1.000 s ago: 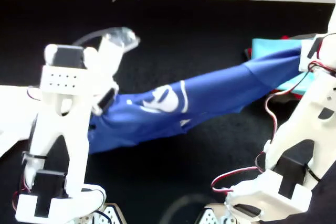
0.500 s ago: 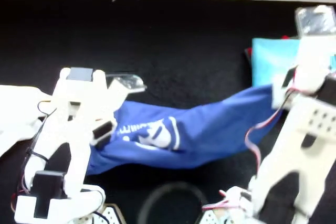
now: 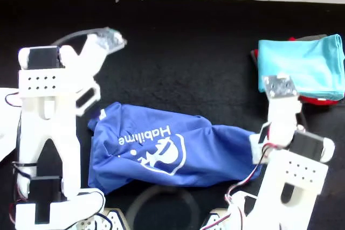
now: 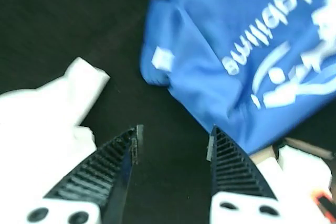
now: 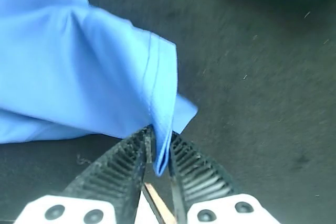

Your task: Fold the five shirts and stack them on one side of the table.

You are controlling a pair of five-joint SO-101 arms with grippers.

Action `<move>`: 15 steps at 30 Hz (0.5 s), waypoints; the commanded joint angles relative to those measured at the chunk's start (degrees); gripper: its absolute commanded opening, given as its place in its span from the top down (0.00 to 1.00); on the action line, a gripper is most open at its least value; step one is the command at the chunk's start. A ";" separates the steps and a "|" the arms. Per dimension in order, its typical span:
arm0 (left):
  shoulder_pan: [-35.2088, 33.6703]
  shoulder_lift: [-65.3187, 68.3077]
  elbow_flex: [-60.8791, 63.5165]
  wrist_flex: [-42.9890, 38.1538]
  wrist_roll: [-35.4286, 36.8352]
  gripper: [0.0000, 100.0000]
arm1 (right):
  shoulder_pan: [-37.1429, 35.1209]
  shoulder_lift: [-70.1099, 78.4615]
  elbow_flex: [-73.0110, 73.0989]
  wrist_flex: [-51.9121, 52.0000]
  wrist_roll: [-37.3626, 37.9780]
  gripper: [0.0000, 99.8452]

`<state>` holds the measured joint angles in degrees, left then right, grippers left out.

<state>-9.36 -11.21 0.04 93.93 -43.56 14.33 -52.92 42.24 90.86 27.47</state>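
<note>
Right gripper [image 5: 160, 136] pinches blue shirt [image 5: 79, 66]; folded stack [image 3: 302, 65] cut by edge

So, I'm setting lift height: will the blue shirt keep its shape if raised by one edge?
Probably not: the blue shirt lies rumpled and creased, so it should sag and drape. It seems light; the right hand pinches only a thin hem. Pushed, it would likely bunch, not slide.
</note>
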 commanded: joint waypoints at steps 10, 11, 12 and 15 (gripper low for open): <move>13.76 26.95 -9.54 -17.14 10.99 0.79 | -0.40 -14.64 11.74 -0.31 0.44 0.99; 14.20 30.20 -11.91 -17.05 10.99 0.79 | -0.40 -14.81 11.82 -0.31 0.44 0.99; 14.64 33.19 -14.46 -17.05 10.99 0.79 | -0.40 -14.81 11.82 -0.31 0.44 0.99; 16.31 41.36 -21.58 -15.12 10.99 0.79 | -0.48 -14.73 11.82 -0.40 0.44 0.99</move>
<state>5.05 24.57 -14.02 77.58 -32.84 14.33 -67.16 54.11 90.86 27.47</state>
